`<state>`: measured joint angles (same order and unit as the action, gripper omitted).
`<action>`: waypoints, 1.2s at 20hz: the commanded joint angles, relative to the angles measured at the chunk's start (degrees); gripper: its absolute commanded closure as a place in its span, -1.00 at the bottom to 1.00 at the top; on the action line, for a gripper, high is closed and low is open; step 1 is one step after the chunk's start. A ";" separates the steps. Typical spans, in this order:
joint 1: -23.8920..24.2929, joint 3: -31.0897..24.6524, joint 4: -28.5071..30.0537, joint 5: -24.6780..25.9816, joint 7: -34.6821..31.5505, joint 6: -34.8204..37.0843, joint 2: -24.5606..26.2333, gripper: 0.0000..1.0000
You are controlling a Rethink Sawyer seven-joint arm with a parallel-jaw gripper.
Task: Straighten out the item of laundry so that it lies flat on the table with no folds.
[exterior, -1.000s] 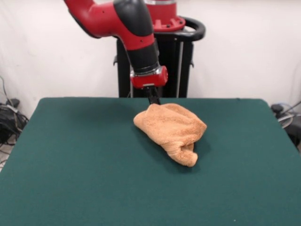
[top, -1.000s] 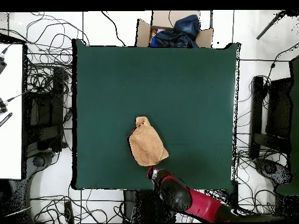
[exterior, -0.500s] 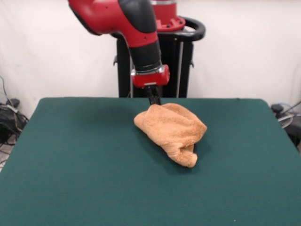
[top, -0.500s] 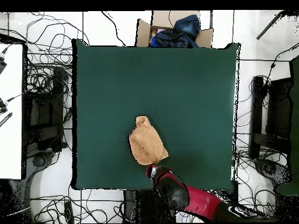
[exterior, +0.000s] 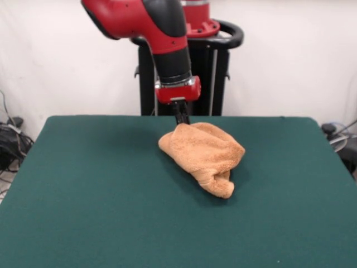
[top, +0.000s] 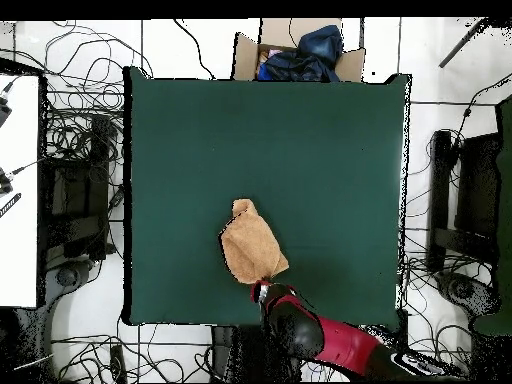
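The towel (exterior: 203, 155) lies bunched on the green table (exterior: 100, 195), right of centre. At its twelve o'clock edge the gripper (exterior: 182, 116) hovers above the table; its opening cannot be told. Overhead, the arm (top: 320, 340) hides it, and a cardboard box (top: 300, 52) shows beyond the table.

One crumpled orange-tan terry-cloth towel (exterior: 203, 153) lies on one large dark green felt-covered table (exterior: 100, 201). One red and black robot arm (exterior: 162, 42) reaches down, carrying one gripper (exterior: 181, 115). Off the table's edge in the overhead view sits one open cardboard box (top: 297, 55) holding dark cloth.
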<state>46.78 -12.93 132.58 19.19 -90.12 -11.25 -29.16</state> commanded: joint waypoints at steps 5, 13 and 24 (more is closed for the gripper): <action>-0.11 -3.81 -6.05 -4.10 -10.50 5.05 2.43 1.00; 3.12 -7.02 -5.57 -4.52 -12.42 3.62 5.15 1.00; 5.43 -7.75 -3.87 -6.70 -15.41 0.01 7.75 1.00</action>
<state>52.67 -15.89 132.55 17.87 -90.12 -11.26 -24.44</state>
